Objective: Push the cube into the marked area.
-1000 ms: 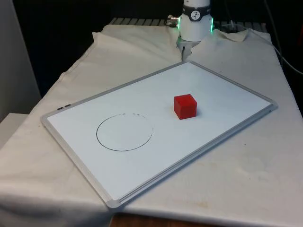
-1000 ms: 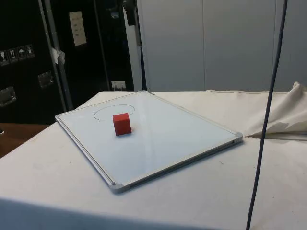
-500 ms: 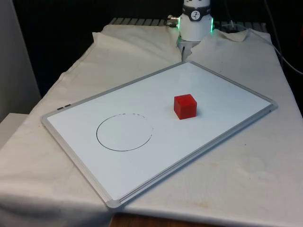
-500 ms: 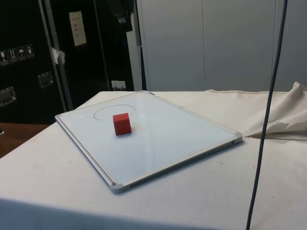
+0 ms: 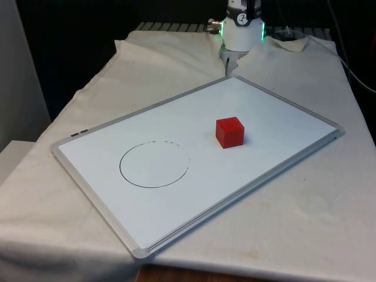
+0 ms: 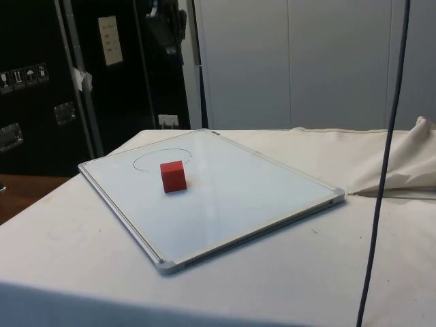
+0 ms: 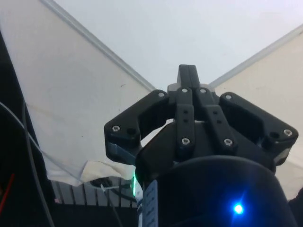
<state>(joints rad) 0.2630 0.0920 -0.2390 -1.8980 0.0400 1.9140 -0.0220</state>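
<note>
A red cube (image 5: pixel 229 131) sits on the white board (image 5: pixel 276 126), to the front view's right of a thin black circle (image 5: pixel 155 164) drawn on it. From the side, the cube (image 6: pixel 173 176) stands a short way in front of the circle (image 6: pixel 162 159). My black gripper (image 7: pixel 188 71) is shut with nothing between its fingers, which press together high above a corner of the board (image 7: pixel 189 28). In the side view the gripper (image 6: pixel 165 26) hangs high, well apart from the cube.
The board (image 6: pixel 259 184) lies askew on the white cloth (image 5: pixel 305 211), with a grey frame all round. A dark cable (image 6: pixel 381 170) hangs down at the side view's right. The cloth bunches up near the robot's base (image 5: pixel 242 32).
The fingers have stayed shut. In the side view the gripper has come down into sight. The cube has not moved.
</note>
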